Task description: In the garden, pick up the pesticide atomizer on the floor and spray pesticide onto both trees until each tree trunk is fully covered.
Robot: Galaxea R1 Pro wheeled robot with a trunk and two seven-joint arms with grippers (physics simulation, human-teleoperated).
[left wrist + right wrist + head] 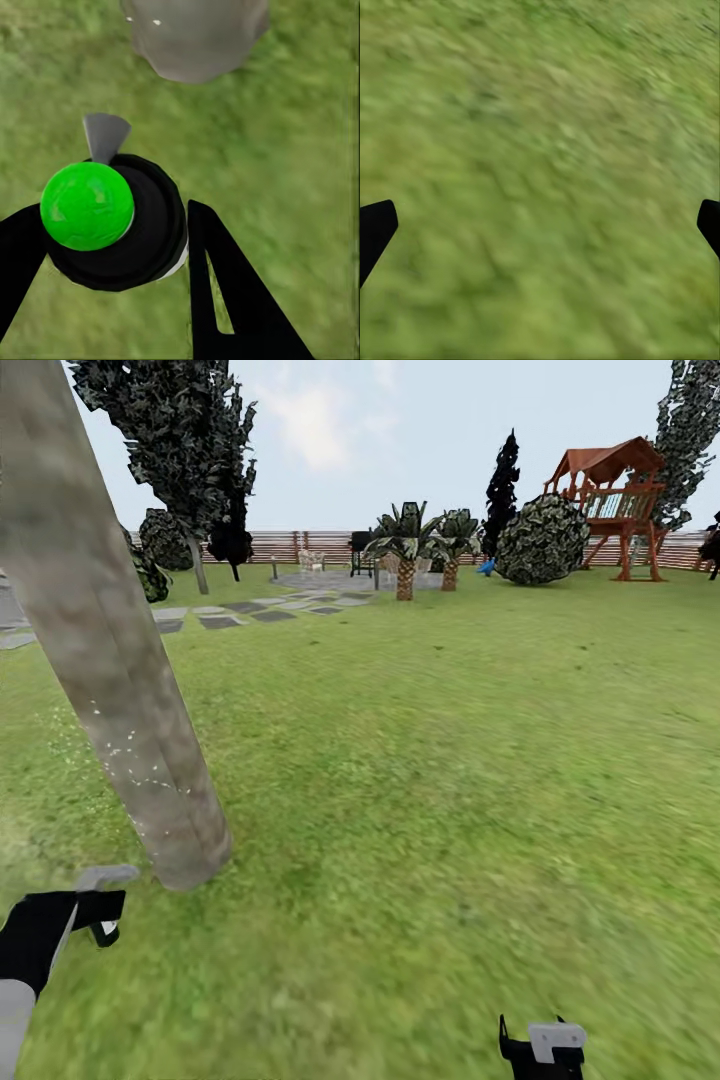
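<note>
Ground: blurred green lawn (450, 780) running back to a brown slatted fence (320, 545). Grey stepping stones (250, 610) lead toward a paved patch; two small palms (425, 550), a round bush (543, 540) and a red-roofed wooden play tower (615, 500) stand near the fence. Pale sky above.

Tree trunk (110, 650): thick, branchless, mottled grey-brown, leaning across the head view's left side, its base meeting the grass just ahead of the left arm. Small white specks dot its lower bark. The left wrist view shows its base (195, 34) beyond the nozzle.

Atomizer (112, 221): black rounded body with a bright green ball cap and a grey fan-shaped nozzle pointing toward the trunk; only a bit of its body shows in the head view.

Left gripper (112, 247): low at the left, black fingers (225, 300) clamped on either side of the atomizer.

Right gripper (540, 225): low by the robot, fingertips (375, 229) spread wide over bare grass, holding nothing.
</note>
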